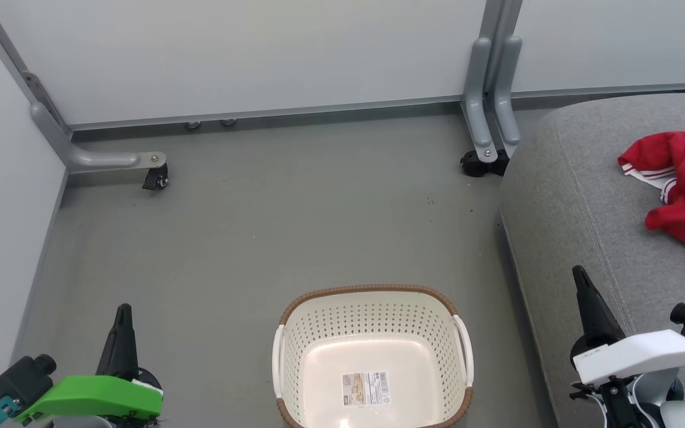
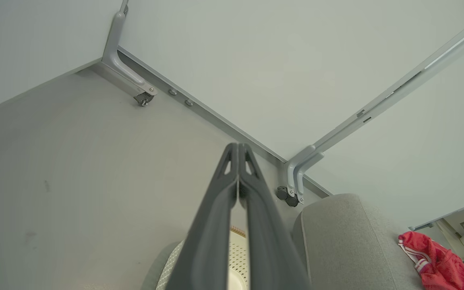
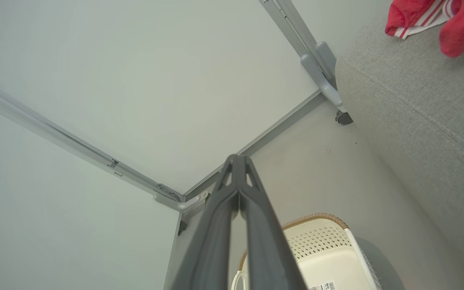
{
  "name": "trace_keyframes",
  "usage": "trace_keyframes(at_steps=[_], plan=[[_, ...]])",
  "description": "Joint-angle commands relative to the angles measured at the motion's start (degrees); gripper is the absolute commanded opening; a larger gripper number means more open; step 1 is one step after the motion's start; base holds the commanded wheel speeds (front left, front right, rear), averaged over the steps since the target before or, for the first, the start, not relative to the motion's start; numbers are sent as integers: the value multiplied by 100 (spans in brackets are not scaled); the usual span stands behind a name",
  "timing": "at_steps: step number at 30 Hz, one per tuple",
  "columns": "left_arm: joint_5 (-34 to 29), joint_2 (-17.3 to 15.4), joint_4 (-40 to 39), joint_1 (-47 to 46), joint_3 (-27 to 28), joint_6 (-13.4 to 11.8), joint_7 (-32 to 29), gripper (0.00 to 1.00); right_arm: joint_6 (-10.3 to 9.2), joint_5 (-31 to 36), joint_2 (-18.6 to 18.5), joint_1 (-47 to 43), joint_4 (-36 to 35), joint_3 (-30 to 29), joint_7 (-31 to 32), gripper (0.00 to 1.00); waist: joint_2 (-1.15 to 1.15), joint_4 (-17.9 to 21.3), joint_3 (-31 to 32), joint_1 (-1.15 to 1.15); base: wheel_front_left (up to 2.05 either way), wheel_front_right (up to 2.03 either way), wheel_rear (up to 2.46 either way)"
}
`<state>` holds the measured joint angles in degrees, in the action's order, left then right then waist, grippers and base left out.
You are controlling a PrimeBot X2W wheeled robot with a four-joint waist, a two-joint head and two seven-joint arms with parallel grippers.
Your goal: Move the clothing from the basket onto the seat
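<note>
The clothing [image 1: 684, 178] lies in a red heap on the seat [image 1: 580, 196], far toward its right, the "23" facing up. The head view cuts off part of the heap, so whether all of it rests on the cushion cannot be told. The basket [image 1: 372, 291] stands on the floor [image 1: 259, 226] just beside the seat's left edge, with nothing in it but a label [image 1: 365, 388] on its bottom. By that, the task looks done.

The right gripper [image 1: 577, 273] hangs over the seat's near part, fingers pressed together and holding nothing, apart from the heap. The left gripper [image 1: 122, 309] is over the floor left of the basket, fingers likewise together and bare.

The risk I see is the right arm: a swing rightward could snag the loose cloth and drag it off the seat. A low sweep by either arm might knock the light basket.
</note>
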<state>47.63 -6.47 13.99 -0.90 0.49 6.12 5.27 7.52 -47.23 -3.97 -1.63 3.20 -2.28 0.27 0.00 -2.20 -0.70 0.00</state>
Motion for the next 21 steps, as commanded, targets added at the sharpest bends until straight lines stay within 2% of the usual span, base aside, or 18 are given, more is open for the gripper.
trace_keyframes(at_steps=[1,21], plan=[[218,-14,-63,-204,67,44,-44,0,-1,-225,-40,171,-17,-10,23,0,0,4,1,0,0,0,0],[1521,101,-46,-319,240,75,-395,0,-1,-1604,-59,365,314,-54,144,0,0,54,13,0,0,0,0]])
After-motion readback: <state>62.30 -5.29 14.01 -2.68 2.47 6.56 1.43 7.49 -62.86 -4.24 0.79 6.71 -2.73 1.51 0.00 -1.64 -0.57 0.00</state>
